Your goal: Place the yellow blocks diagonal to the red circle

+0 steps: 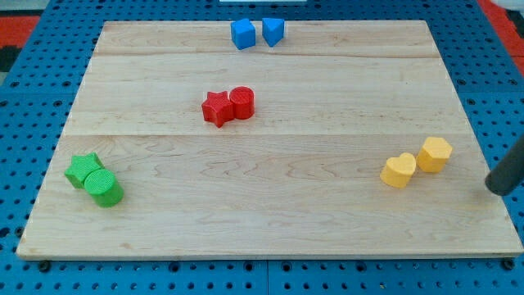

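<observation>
The red circle (242, 102) stands near the board's middle, touching a red star (217, 108) on its left. A yellow heart (399, 170) and a yellow hexagon (435, 154) sit close together at the view's right, far from the red circle, down and to its right. My rod comes in from the right edge; my tip (494, 188) rests at the board's right edge, just right of and slightly below the yellow hexagon, not touching it.
Two blue blocks (243, 34) (273, 31) sit side by side at the board's top edge. A green star (83, 170) and a green cylinder (104, 188) touch at the lower left. The wooden board (270, 221) lies on a blue pegboard.
</observation>
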